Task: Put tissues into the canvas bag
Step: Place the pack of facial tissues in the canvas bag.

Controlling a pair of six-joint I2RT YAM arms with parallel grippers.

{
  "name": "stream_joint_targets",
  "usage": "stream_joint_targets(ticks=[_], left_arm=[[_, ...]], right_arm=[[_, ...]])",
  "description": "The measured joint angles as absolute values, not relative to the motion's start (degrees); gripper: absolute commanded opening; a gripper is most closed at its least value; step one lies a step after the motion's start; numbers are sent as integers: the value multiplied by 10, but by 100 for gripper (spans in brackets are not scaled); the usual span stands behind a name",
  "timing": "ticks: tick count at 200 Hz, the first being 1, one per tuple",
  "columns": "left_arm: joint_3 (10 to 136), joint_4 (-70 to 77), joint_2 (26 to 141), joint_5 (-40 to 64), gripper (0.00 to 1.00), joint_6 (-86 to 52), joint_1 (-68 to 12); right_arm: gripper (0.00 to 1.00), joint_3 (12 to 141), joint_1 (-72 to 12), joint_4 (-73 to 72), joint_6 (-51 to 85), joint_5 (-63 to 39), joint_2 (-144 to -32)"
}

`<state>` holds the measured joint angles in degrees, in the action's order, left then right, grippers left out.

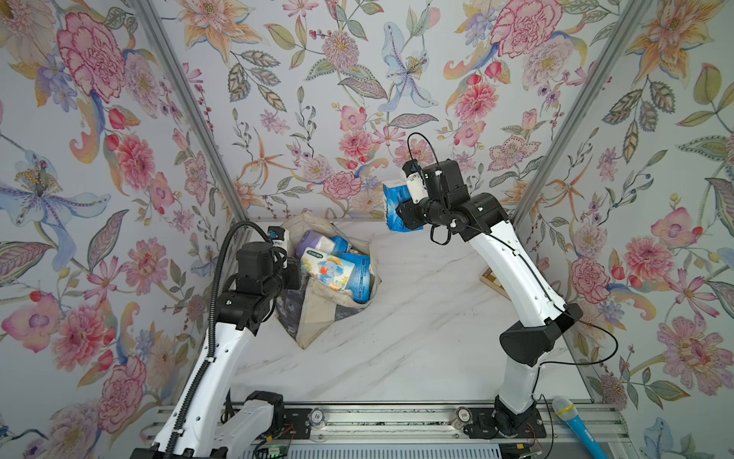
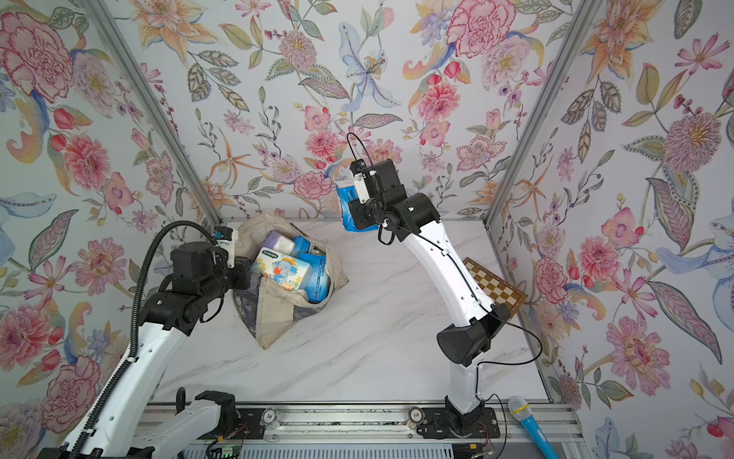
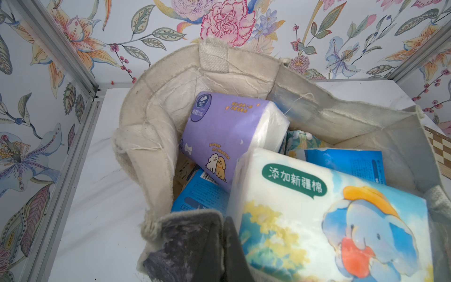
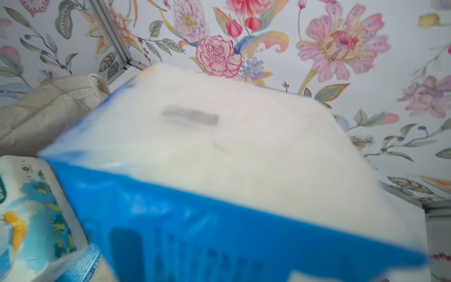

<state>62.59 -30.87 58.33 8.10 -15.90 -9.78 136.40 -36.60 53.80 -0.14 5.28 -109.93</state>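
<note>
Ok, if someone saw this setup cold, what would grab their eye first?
Probably the loud floral wallpaper on all three walls. Then the right gripper holding a blue-and-white tissue pack high above the marble table near the back, and the canvas bag on the left arm's side, stuffed with packs, an elephant pack on top.

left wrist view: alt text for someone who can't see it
An open cream bag, stuffed: an elephant tissue pack nearest, a lavender pack behind it, blue packs around them. It sits on a white table between floral walls.
</note>
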Motion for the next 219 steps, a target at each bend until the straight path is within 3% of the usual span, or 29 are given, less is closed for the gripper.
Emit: stream_joint_targets(ticks=[107, 219], left_arm=[[627, -309, 586, 79, 0, -165, -98], [627, -321, 573, 70, 0, -170, -98]], right_arm=[[49, 1394, -483, 334, -64, -81, -1200], [44, 1426, -485, 115, -13, -217, -1370]])
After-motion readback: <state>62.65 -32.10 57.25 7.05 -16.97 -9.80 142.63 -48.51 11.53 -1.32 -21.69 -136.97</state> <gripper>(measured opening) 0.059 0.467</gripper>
